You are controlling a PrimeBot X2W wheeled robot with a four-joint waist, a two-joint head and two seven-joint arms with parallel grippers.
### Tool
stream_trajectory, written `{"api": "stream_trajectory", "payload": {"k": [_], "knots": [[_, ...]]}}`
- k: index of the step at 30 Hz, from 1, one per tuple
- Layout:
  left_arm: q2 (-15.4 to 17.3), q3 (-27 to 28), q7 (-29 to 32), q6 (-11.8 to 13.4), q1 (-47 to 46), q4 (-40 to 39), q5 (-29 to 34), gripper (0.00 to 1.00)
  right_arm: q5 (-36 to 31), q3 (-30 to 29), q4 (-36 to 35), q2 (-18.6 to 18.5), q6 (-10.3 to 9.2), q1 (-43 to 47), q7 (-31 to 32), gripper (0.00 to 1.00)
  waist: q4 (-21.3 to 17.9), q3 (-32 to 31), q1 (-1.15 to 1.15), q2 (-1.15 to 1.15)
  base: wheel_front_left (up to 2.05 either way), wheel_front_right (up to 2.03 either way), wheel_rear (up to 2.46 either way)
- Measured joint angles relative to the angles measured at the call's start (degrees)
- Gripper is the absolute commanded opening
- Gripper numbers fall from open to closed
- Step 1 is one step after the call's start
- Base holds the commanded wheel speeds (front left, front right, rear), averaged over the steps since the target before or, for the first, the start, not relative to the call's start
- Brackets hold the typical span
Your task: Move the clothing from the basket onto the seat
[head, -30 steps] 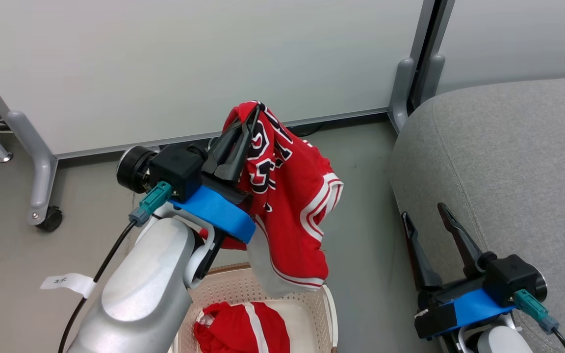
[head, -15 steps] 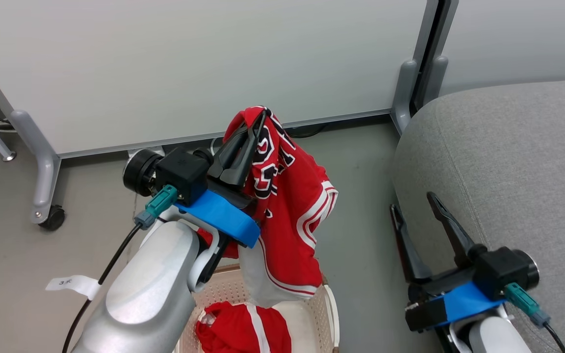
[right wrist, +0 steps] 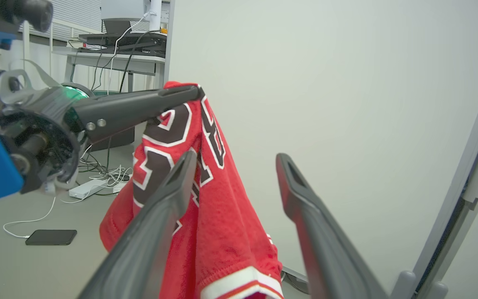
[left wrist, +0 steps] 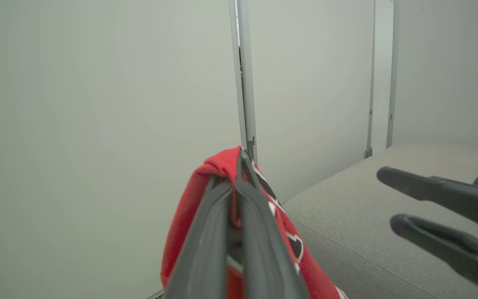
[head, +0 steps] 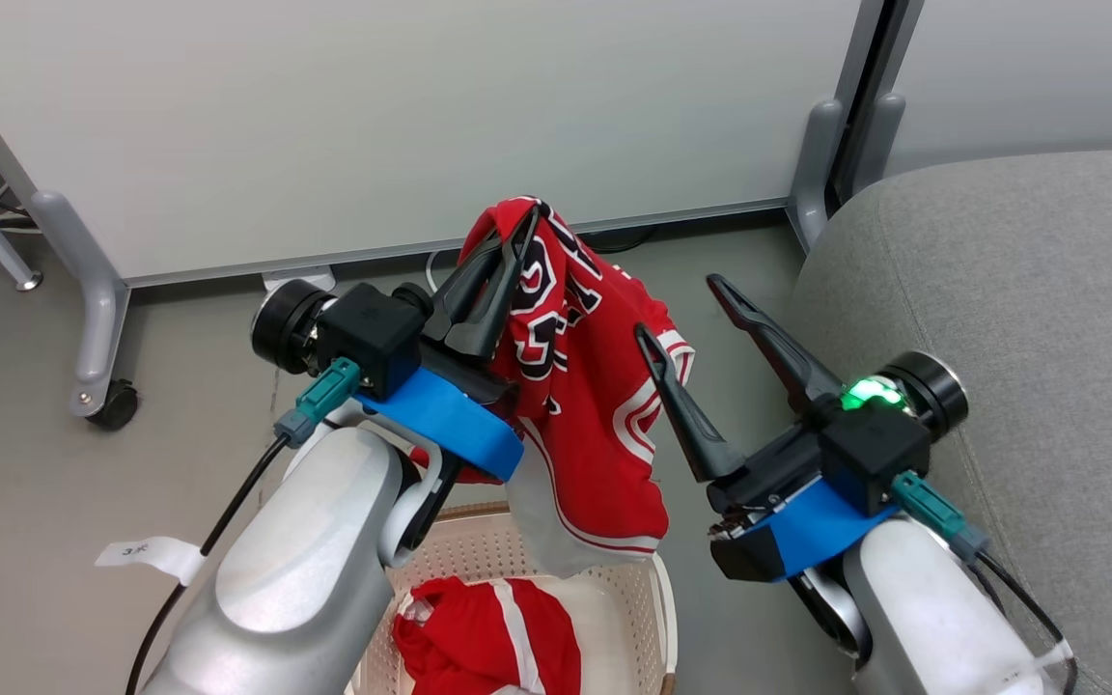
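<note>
In the head view, the left claw (head: 520, 227) is sitting in the middle of the frame. Its two fingers are pressing together and pinching the top of a red jersey (head: 595, 405). The jersey is hanging in the air, and its bottom end is dangling over the basket (head: 660, 598) at the bottom middle. A second red piece (head: 488, 642) is lying inside the basket. The right claw (head: 677, 309) is pointing up just right of the middle, with its fingers spread wide and holding nothing. One finger is showing in front of the jersey's edge, and I cannot tell if it is touching. The grey seat (head: 1019, 319) is lying along the right side.

In the left wrist view, the left claw is rising from the bottom middle and squeezing the red cloth. The seat is showing at the lower right. The right claw's two fingers are poking in from the right edge, apart from each other.

In the right wrist view, the right claw's fingers are standing wide apart at the bottom. The jersey is hanging behind the finger on the left side of the frame, in front of a white wall (right wrist: 326, 83). The left claw is reaching in from the left and pinching the jersey's top. A black phone (right wrist: 51, 237) is lying on the floor (right wrist: 15, 265) at the lower left.
</note>
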Motion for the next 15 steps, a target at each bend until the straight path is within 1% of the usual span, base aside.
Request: {"api": "stream_trajectory", "payload": {"k": [5,15], "knots": [[-0.3,-0.3,0.0,0.0,-0.7,-0.5,0.3,0.0,-1.2,2.2,3.0,-0.1,0.0,-3.9,0.0,1.0,0.6,0.9,0.0,0.0,0.0,0.0,0.0],[-1.5,-1.7,0.0,0.0,-1.7,-2.0,1.6,0.0,-2.4,5.4,16.3,-0.1,0.0,-11.6,0.0,1.0,2.4,2.9,0.0,0.0,0.0,0.0,0.0]]}}
